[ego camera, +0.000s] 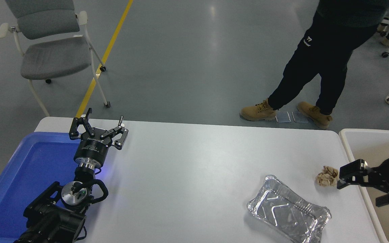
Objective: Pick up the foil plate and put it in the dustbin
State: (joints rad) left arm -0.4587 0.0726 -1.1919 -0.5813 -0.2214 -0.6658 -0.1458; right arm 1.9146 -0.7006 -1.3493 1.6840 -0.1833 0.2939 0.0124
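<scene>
Foil plate point(289, 213) lies near the table's point(194, 175) right edge, beside the dustbin point(349, 148).

The foil plate point(289, 214) is shiny silver all over, with embossed chevron-ish ridges pressed into the bottom and a crinkly crimped rim. Just beside the black right gripper point(366, 185) sits a crumpled paper ball point(327, 176), tan-brown with paler creases. Under that gripper is the dustbin point(356, 135), cream-beige inside with a whiter rim. The table point(194, 168) is plain white. The left gripper point(98, 130) is black too, with a silvery wrist ring and a small blue glow below it, and it hangs by a bright blue tray point(22, 168). The floor is grey with a yellow stripe point(103, 57).
</scene>
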